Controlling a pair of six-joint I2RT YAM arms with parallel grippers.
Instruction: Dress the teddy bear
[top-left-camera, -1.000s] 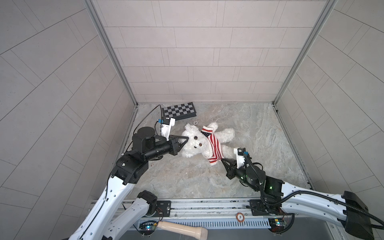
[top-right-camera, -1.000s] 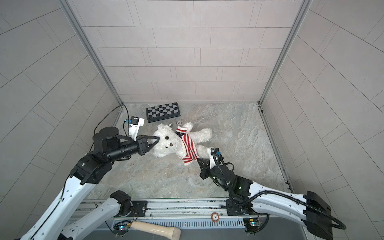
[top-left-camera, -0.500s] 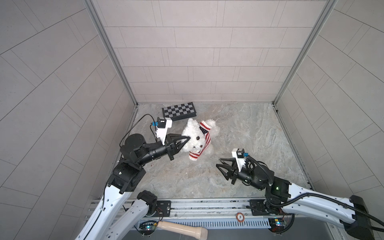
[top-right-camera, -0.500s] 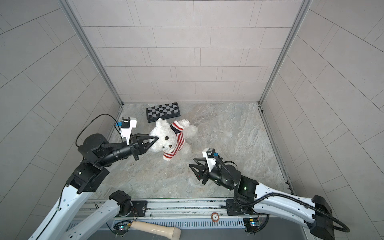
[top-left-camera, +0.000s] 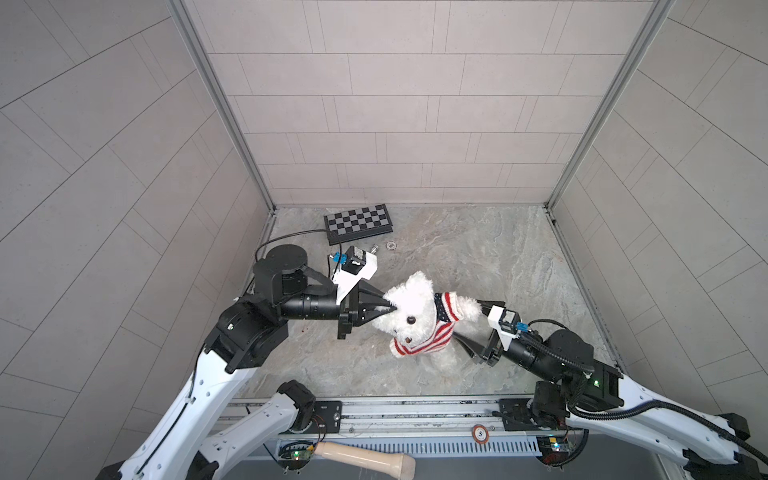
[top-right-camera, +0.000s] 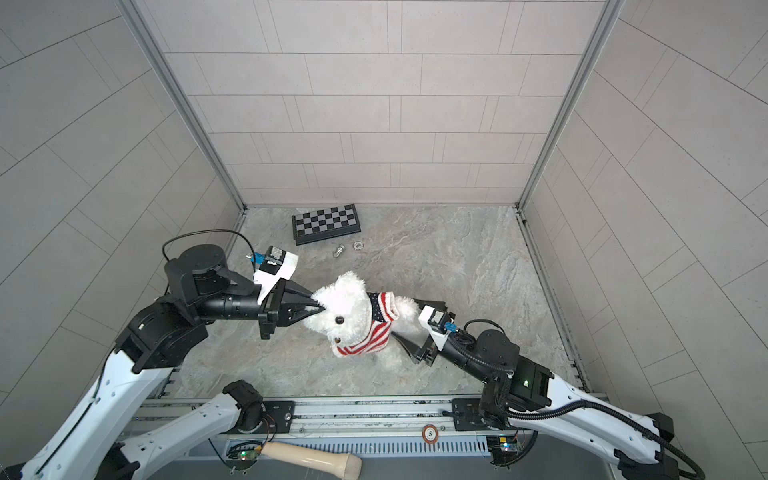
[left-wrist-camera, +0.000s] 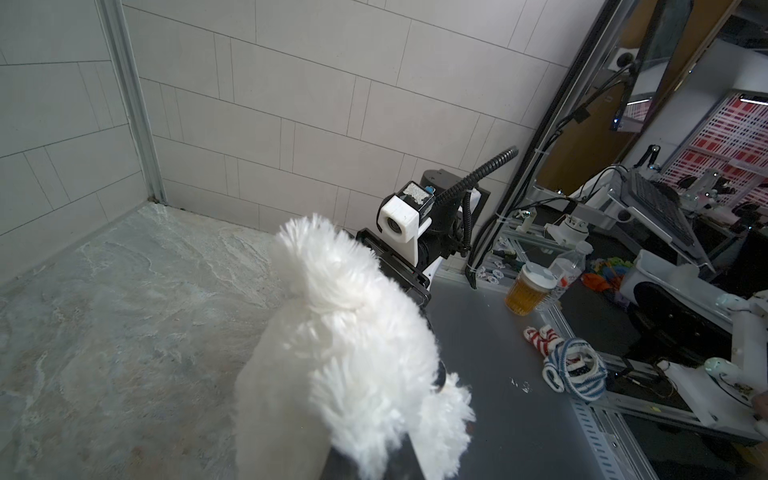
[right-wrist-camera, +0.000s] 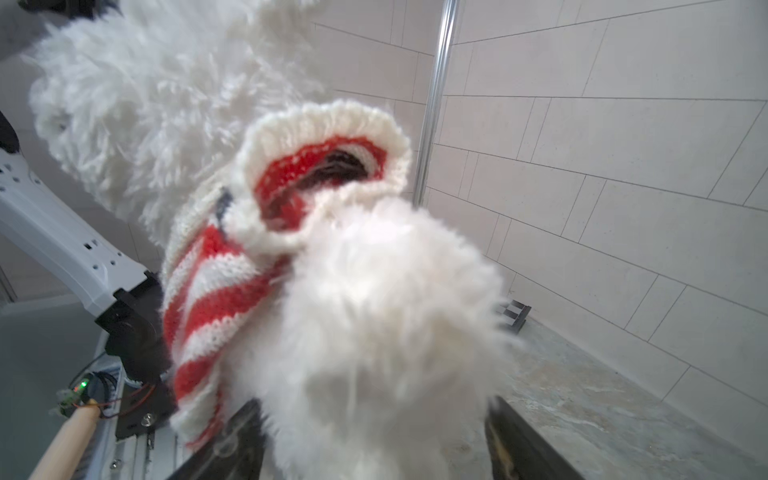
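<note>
**Stone floor, tiled walls: bear pinched at the head, sweater bunched on its chest**

Marbled grey floor (top-left-camera: 478, 249) and pale tiled walls (top-left-camera: 395, 124) frame what I'm watching. In both top views the teddy bear (top-left-camera: 409, 309) (top-right-camera: 349, 309) sits mid-floor, slightly towards the front, between my two arms. Its face is turned to the front edge. I cannot tell whether its lower body touches the floor.

A red-and-white striped sweater (top-left-camera: 432, 336) (top-right-camera: 374, 332) with a dark starred patch wraps its neck and chest, the hem bunched under the chin. From the right wrist, one white cuff (right-wrist-camera: 324, 124) gapes just beside a fluffy limb (right-wrist-camera: 386, 332). I cannot tell whether that limb passes through it.

My left gripper (top-left-camera: 388, 307) (top-right-camera: 320, 308) is clamped tight on fur at the side of the bear's head. My right gripper (top-left-camera: 467, 319) (top-right-camera: 405, 318) has its jaws spread wide on either side of that limb, with one finger (right-wrist-camera: 232, 440) next to the sweater; I cannot see a grip.

Further out, a chessboard (top-left-camera: 359, 222) lies by the back wall with two small metal bits (top-left-camera: 375, 249) in front of it. A wooden handle (top-left-camera: 365, 455) lies below the front rail.
</note>
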